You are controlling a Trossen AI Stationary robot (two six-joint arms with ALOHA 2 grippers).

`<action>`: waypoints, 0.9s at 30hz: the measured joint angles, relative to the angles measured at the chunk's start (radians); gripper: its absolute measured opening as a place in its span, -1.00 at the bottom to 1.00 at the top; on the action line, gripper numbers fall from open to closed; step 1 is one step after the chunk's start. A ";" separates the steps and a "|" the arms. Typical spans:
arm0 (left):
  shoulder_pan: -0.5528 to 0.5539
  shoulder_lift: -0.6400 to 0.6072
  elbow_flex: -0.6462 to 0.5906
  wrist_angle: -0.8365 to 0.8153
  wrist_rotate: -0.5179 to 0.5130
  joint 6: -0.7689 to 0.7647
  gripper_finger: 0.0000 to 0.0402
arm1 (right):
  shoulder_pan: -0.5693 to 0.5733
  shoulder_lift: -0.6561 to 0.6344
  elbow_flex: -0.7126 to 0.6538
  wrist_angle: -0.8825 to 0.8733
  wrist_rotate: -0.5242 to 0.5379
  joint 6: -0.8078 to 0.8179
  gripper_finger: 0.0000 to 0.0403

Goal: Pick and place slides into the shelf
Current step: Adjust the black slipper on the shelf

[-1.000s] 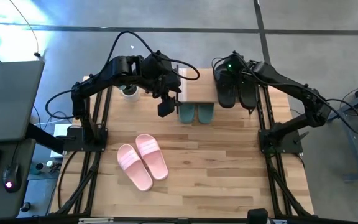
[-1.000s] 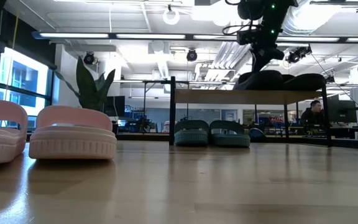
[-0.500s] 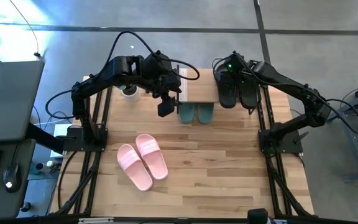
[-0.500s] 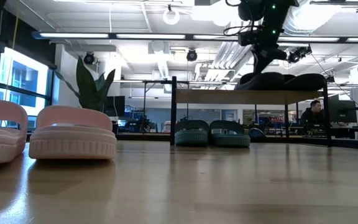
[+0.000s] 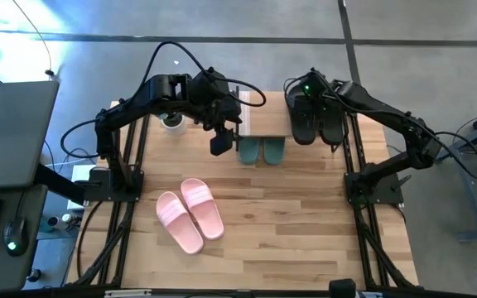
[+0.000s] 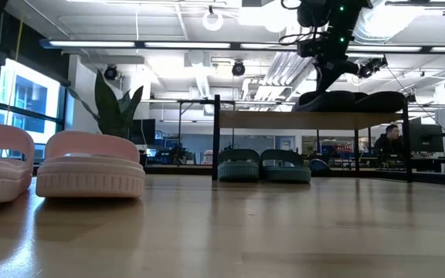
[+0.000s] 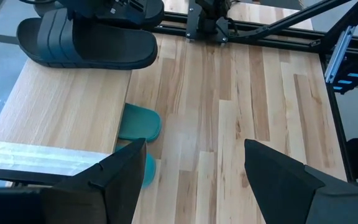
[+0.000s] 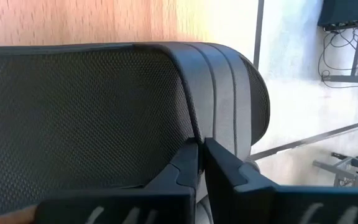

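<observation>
The black slides (image 5: pixel 313 120) were seen on the right end of the shelf (image 5: pixel 263 122), side by side, their long axes running from the table's far edge toward its near edge. The right gripper (image 5: pixel 299 89) was at their far end, its fingers (image 8: pixel 194 160) pinched together on the strap of one black slide, as the right wrist view showed; the sole appeared to rest on the board already, so release was judged to be the step in hand.

The pink slides (image 5: pixel 190 213) lay on the table (image 5: pixel 305 240) well apart from the shelf, toward the near edge and left of centre, their long axes skewed to the table's edges. The left gripper (image 5: pixel 219 141) hung beside the shelf's left end with its fingers (image 7: pixel 120 177) spread wide and nothing between them. It was the nearer arm to the pink pair, which lay away from the shelf on its own side.

The bare middle and left of the board was judged roomy enough for a second pair. Teal slides (image 5: pixel 262 151) occupied the space under the shelf, their ends poking out at its front. A person was visible in the room behind.
</observation>
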 joint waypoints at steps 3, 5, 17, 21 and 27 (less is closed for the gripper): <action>0.000 0.000 0.000 0.000 0.000 0.000 0.27 | -0.001 0.000 0.000 -0.006 -0.016 0.004 -1.00; 0.000 0.000 0.000 0.000 0.000 -0.001 0.27 | -0.001 0.000 0.001 -0.011 -0.033 0.006 -1.00; 0.000 0.000 0.000 0.000 0.000 -0.004 0.27 | -0.013 -0.001 0.001 -0.016 -0.098 0.026 -0.94; 0.000 0.000 0.000 0.000 0.000 -0.006 0.27 | -0.026 -0.001 0.001 -0.019 -0.105 0.043 -0.77; 0.000 0.000 0.000 0.000 0.000 -0.007 0.27 | -0.032 0.000 0.001 -0.015 -0.109 0.052 -0.56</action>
